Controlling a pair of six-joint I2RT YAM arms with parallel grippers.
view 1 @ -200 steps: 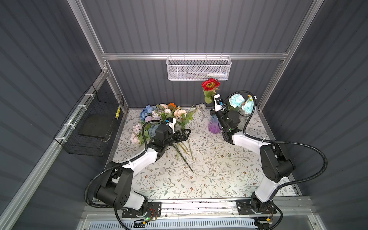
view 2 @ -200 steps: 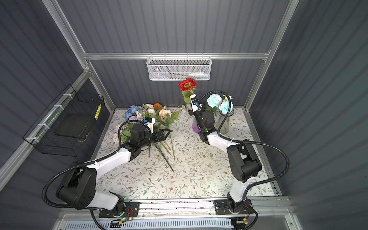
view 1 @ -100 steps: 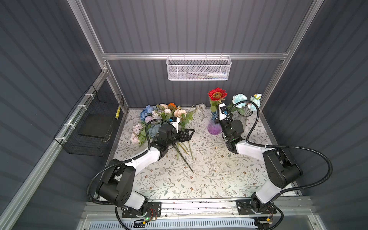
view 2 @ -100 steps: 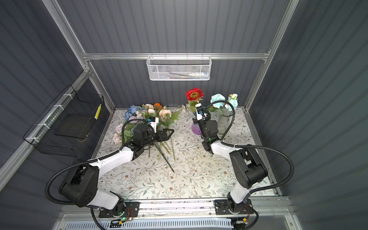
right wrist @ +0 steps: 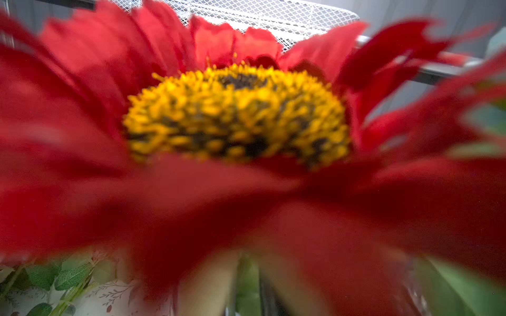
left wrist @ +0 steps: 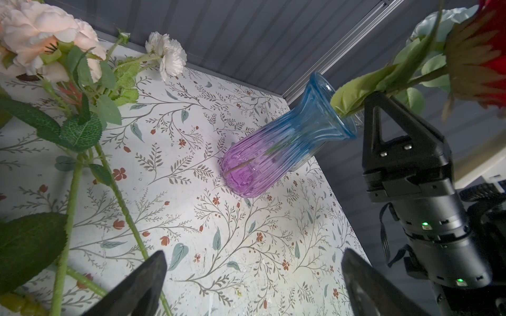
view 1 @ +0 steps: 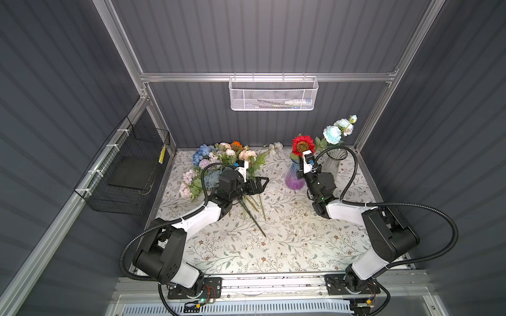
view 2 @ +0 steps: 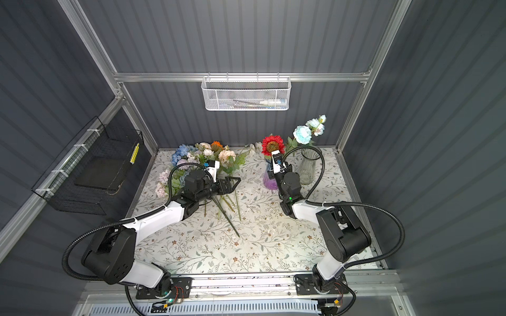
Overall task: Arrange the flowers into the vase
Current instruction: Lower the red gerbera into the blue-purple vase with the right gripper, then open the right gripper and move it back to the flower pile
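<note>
At the back left lies a heap of loose flowers (view 1: pixel 219 161), stems fanned toward the front. The left gripper (view 1: pixel 262 184) hovers over those stems, jaws wide apart and empty. Further right, a blue-to-purple vase (view 1: pixel 294 179) holds a red sunflower (view 1: pixel 301 145) — the right gripper (left wrist: pixel 377 115) sits at its mouth, and whether its jaws are apart or together cannot be told. A clear glass vase (view 1: pixel 334 164) with pale blue blooms (view 1: pixel 332 134) stands just beside.

Grey ribbed walls (view 1: pixel 260 35), aluminium frame (view 1: pixel 191 77), white mesh basket (view 1: pixel 273 95), black wire basket (view 1: pixel 123 175), floral tabletop (view 1: pixel 287 240).
</note>
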